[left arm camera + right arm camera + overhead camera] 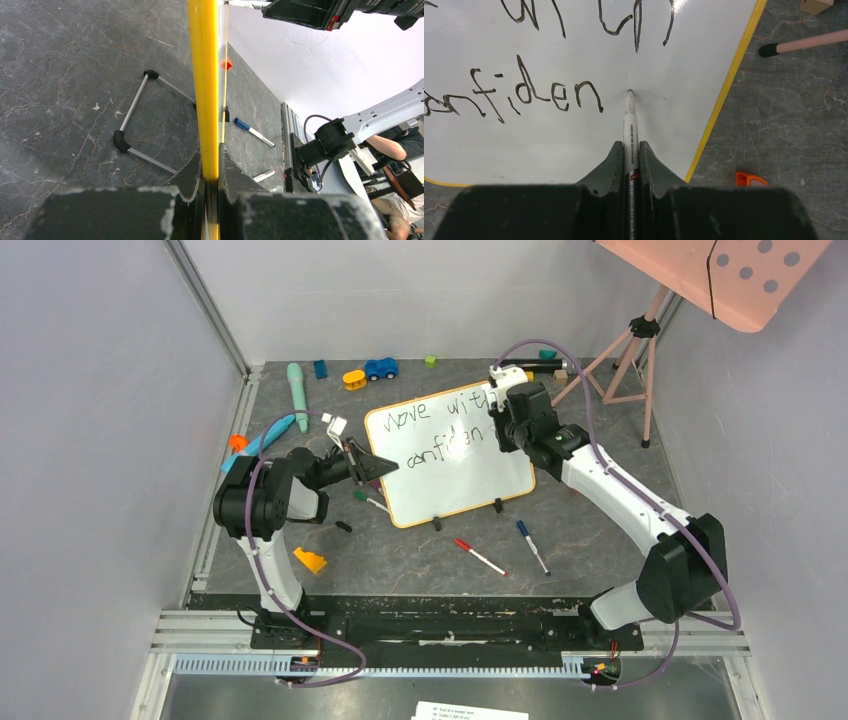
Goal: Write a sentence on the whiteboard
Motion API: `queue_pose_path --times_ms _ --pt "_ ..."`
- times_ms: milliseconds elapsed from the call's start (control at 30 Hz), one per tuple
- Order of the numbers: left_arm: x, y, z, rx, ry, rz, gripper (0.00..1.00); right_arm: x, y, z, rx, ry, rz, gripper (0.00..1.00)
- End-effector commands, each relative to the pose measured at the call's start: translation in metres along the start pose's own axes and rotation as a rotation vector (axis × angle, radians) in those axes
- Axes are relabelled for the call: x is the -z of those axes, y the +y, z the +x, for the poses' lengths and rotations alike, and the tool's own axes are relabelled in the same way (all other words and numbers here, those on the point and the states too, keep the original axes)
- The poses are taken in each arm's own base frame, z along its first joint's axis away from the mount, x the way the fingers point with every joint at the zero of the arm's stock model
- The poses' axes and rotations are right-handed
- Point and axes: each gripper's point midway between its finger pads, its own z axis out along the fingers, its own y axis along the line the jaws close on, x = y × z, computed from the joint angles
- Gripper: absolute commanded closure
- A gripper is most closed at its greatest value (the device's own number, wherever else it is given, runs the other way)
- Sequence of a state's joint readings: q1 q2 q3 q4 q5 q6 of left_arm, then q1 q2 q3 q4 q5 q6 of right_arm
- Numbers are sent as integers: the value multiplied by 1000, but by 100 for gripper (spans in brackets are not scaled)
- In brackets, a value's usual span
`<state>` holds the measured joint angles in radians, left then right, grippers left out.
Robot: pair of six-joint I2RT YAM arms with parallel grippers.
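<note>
The whiteboard [462, 487], white with a thin orange frame, lies tilted in the middle of the table. The sentence [440, 410] reads "Move with" and, in a second row, "confiden" [524, 95]. My left gripper [384, 466] is shut on the board's left edge; in the left wrist view its jaws [211, 172] pinch the yellow-orange frame [204, 85]. My right gripper [505, 425] is shut on a white marker [630, 127], seen between its jaws [629, 150]. The marker's tip touches the board just right of the last "n".
A red marker [480, 557] and a blue marker [533, 547] lie in front of the board. A green-capped marker [368, 500], a black cap [343, 526] and an orange wedge [310, 560] lie near my left arm. Toys [381, 368] line the back; a pink tripod [630, 350] stands back right.
</note>
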<state>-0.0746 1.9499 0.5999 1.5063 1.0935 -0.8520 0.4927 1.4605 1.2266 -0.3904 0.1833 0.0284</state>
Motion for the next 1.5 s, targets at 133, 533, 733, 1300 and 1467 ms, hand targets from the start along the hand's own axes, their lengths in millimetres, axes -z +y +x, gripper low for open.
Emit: queue_pose_path --times_ms 133,533,733,1300,1467 --pt "-1 15 -9 -208 -46 -27 98 -3 2 -29 4 -67 -21 100" --pt "-1 16 -9 -203 -46 -28 98 -2 16 -6 -4 -35 -101 100" --pt "-1 16 -9 -203 -46 -27 98 3 14 12 -8 -7 -94 100" --pt "-1 16 -9 -202 -46 -27 98 26 1 -21 9 -103 -52 100" --pt "-2 17 -9 -202 -46 -27 98 32 -2 -33 -20 -151 -66 100"
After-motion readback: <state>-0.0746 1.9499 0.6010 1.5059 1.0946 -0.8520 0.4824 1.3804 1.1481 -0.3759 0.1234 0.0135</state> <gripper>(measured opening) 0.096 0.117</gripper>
